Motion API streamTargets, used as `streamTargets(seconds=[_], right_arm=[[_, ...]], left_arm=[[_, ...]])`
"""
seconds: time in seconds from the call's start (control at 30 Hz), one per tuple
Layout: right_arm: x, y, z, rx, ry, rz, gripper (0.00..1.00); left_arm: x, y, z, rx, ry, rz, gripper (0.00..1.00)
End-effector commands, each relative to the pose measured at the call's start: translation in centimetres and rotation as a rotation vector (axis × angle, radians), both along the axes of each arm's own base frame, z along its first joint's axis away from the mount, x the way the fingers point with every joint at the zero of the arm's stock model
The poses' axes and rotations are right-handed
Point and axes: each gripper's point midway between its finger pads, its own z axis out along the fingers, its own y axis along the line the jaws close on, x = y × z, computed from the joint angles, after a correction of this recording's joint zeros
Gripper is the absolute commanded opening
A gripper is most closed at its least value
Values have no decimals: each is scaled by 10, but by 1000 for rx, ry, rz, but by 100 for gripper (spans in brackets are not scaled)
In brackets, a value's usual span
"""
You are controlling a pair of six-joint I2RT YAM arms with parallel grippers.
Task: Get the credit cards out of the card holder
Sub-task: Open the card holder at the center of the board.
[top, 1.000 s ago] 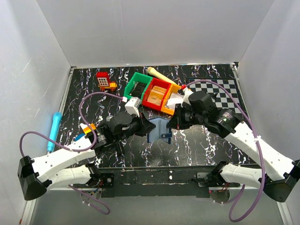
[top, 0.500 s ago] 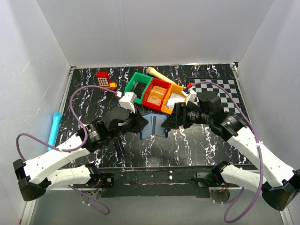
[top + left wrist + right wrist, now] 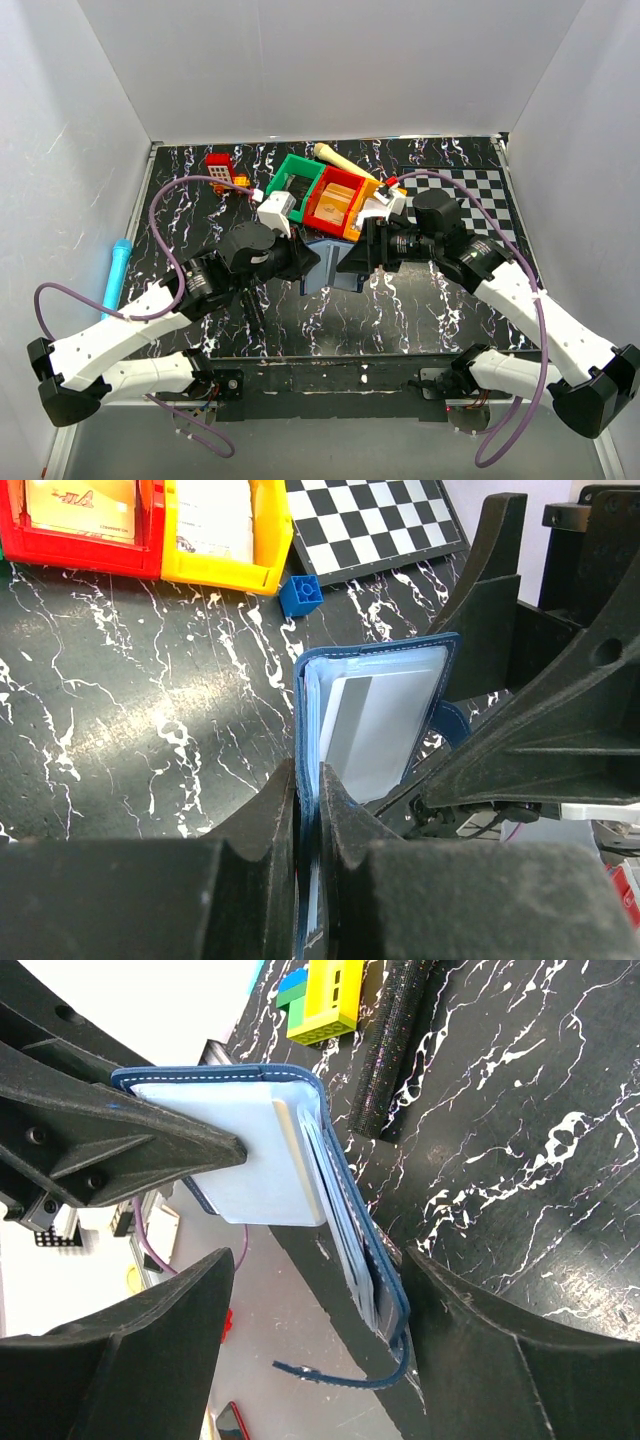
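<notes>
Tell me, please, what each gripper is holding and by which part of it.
The left gripper pinches the card holder by one edge; the right gripper stands open astride it, holding nothing.

Card holder [image 3: 375,715] base hidden between fingers [image 3: 262,825].

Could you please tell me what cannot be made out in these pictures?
Card count in the card holder: the right wrist view shows only layered edges; in the top view the right gripper partly covers it.
Holder's lower end: left wrist view, hidden between the fingers of the left gripper.
Print in the red bin: left wrist view, cut off by the top edge.
</notes>
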Motion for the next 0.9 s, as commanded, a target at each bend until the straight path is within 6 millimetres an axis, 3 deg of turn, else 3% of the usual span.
streamTargets(seconds=[0.0, 0.23, 0.43, 0.87], right_arm=[[1, 4, 11, 43, -48, 26, 73], [-4, 3, 15, 98, -64, 44, 42], [-10, -1, 27, 164, -84, 64, 44], [-15, -8, 32, 209, -102, 65, 42]], left_arm=[[-3, -3, 33, -76, -43, -21, 0], [-4, 0, 35, -99, -48, -16, 0], [-3, 4, 32, -121, -38, 2, 0], [-2, 10, 30, -146, -29, 15, 0]])
